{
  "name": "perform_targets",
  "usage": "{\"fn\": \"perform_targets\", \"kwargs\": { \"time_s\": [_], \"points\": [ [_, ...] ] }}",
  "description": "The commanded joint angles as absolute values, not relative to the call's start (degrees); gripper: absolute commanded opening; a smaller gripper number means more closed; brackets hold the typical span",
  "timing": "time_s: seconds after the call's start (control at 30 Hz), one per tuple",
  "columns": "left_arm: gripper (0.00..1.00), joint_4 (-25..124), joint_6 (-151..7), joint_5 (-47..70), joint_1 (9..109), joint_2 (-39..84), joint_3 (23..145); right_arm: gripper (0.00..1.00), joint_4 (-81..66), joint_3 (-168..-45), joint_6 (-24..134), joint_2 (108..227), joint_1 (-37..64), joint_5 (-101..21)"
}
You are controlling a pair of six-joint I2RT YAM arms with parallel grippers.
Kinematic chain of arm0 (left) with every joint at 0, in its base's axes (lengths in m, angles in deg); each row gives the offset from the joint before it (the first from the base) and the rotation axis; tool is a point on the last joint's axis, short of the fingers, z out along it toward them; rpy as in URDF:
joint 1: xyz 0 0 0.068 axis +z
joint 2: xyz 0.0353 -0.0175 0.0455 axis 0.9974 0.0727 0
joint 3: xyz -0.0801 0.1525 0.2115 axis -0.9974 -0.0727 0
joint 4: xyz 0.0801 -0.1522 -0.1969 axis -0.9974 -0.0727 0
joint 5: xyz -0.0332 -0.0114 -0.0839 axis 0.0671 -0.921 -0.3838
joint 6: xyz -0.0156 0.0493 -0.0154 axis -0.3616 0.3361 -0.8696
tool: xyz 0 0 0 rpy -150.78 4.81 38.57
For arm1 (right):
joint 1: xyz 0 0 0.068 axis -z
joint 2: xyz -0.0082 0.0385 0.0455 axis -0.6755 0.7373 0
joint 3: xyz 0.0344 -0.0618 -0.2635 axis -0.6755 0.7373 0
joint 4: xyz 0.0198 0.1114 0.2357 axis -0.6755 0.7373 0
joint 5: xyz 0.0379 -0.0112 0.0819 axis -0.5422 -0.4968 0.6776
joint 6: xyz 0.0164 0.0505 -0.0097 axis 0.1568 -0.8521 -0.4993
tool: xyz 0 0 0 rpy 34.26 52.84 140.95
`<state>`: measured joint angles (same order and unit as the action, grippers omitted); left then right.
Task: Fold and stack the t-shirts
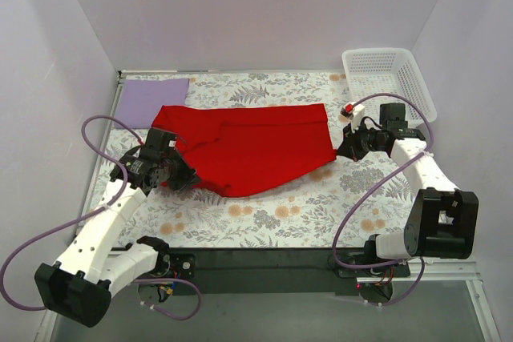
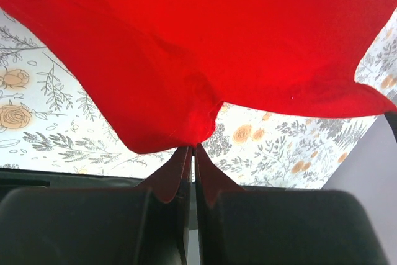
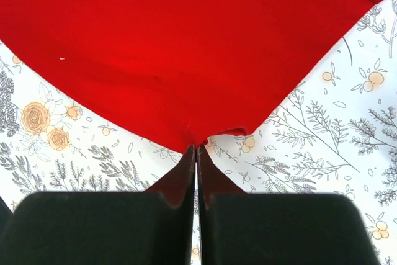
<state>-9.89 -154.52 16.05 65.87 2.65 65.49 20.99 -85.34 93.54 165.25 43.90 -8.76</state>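
Black fingers (image 2: 170, 178) of the left gripper (image 2: 193, 148) fill the bottom of the left wrist view, pressed together on a bunched corner of the red t-shirt (image 2: 205, 48), which fans out over the top of the frame. The right gripper (image 3: 196, 148) does the same in its own view, pinching a pointed corner of the red cloth at its very tips.

From above, the red t-shirt lies across the middle of the floral table (image 1: 321, 206). One arm holds its lower left edge and the other its right-hand corner. A nearly level crease runs across the cloth. The lavender t-shirt (image 1: 152, 98) sits as a flat rectangle at the upper left, just beside the red one's upper left corner. The white basket (image 1: 385, 70) stands at the upper right, apart from both.

The red cloth looks light, soft and limp. It will likely sag between the two holds and drag on the table rather than keep any shape. Corners and hems seem the best places to grip, since they keep a fold line straight. Both pinches catch only a small tip of fabric, so a quick pull could slip it free.
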Motion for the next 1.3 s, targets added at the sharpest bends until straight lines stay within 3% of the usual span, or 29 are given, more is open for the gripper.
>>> {"fn": "perform_targets", "kwargs": {
  "time_s": [0.0,0.53,1.27],
  "points": [
    [0.00,-9.6,-155.2,20.7,66.2,1.2,68.0,0.01,21.2,-86.9,93.2,163.4,44.1,-10.2],
    [0.00,-5.1,-152.6,23.3,70.7,7.5,74.6,0.01,19.2,-90.4,90.1,166.6,45.3,-12.9],
    [0.00,7.3,-150.4,14.1,79.2,16.0,76.1,0.01,16.1,-92.4,87.5,174.6,45.4,-11.0]
  ]
}}
